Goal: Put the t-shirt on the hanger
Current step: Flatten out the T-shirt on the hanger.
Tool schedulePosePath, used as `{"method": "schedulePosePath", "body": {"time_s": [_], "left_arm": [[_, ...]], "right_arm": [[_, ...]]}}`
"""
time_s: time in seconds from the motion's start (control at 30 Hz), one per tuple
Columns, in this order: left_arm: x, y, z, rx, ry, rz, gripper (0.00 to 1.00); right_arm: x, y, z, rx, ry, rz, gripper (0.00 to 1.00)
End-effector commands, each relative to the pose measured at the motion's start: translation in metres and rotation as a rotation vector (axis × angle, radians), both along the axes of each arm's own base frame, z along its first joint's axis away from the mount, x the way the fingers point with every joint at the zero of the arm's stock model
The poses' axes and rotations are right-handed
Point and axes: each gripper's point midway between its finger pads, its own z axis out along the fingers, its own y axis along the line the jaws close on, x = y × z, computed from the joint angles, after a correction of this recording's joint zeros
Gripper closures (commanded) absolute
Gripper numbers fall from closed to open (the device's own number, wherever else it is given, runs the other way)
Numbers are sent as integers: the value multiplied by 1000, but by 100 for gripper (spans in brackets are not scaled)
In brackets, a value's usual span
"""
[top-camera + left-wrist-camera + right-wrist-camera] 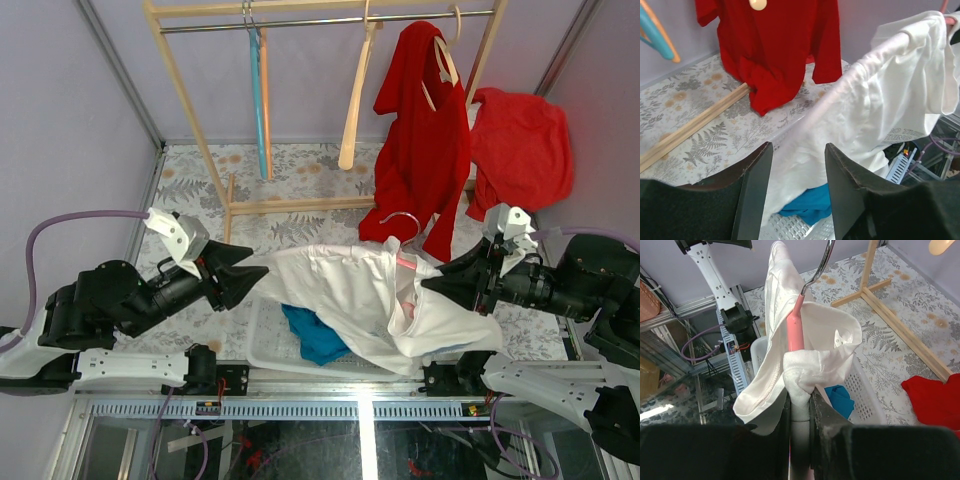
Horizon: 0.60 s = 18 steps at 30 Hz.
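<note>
The white t-shirt (pixel 340 285) hangs stretched between my two grippers above a basket. The pink hanger (pixel 795 325) stands upright inside the shirt's neck, its wire hook (pixel 820 265) sticking out above. My right gripper (pixel 800 400) is shut on a bunch of the shirt's cloth together with the hanger's arm. In the top view the pink hanger (pixel 404 263) shows just left of my right gripper (pixel 430 285). My left gripper (pixel 255 275) is at the shirt's left end. Its jaws stand open, and the t-shirt (pixel 880 95) runs loose past the gap between the fingers (pixel 755 190).
A white perforated basket (pixel 265 345) under the shirt holds a blue cloth (pixel 315 335). Behind stands a wooden rack (pixel 190 120) with a light blue hanger (pixel 260 100), a wooden hanger (pixel 355 100) and red garments (pixel 420 130). Its base bar (pixel 300 205) lies on the floral cloth.
</note>
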Motion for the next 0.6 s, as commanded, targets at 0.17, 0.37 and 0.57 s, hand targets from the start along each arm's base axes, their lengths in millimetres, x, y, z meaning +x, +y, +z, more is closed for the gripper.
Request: {"method": "schedulePosePath", "body": {"time_s": [0.17, 0.37, 0.57], "left_arm": [[8, 12, 1, -46, 18, 74, 52], [9, 14, -9, -44, 40, 87, 51], [10, 14, -17, -36, 48, 100, 49]], "right_arm": [[-13, -12, 36, 105, -54, 6, 100], [-14, -20, 40, 110, -65, -20, 100], [-21, -33, 51, 153, -94, -43, 100]]}}
